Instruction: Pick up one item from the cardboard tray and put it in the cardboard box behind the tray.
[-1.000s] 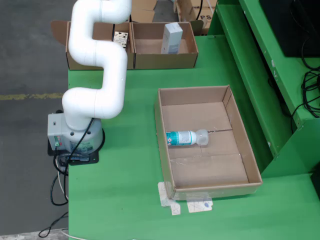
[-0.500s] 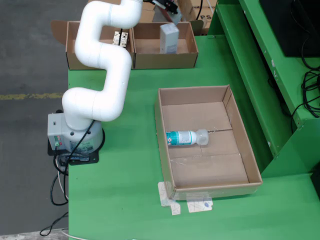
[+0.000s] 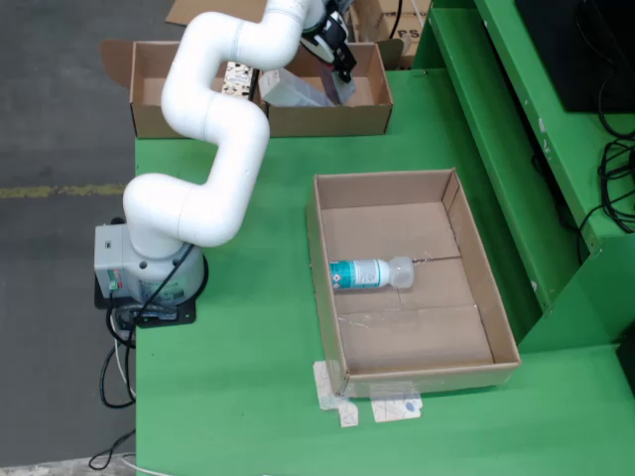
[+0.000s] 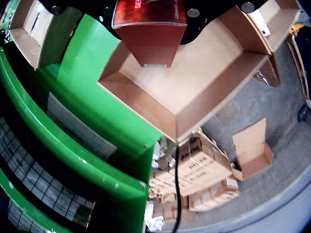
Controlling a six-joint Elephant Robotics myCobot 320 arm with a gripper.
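A cardboard tray (image 3: 501, 327) lies on the green table and holds a clear bottle with a teal label (image 3: 367, 273) on its side. Behind the tray stands a cardboard box (image 3: 377, 114). Over it my gripper (image 3: 332, 69) is shut on a small carton (image 3: 296, 89), just right of a pale one that leans to the left in the box. In the wrist view the carton (image 4: 149, 34) shows a red-brown face between my gripper (image 4: 149, 7) parts. Below it lies the bare floor of the cardboard box (image 4: 141, 104).
A second cardboard box (image 3: 149, 109) stands left of the first, with a small patterned item (image 3: 236, 74) inside. A raised green ledge (image 3: 516, 129) runs along the table's right side. The arm's base (image 3: 149, 273) sits at the table's left edge. Stacked cartons (image 4: 204, 170) lie on the floor beyond.
The arm has swung right and down over the rear box. The pale carton in the box, upright a second ago, now leans to the left. The bottle has not moved.
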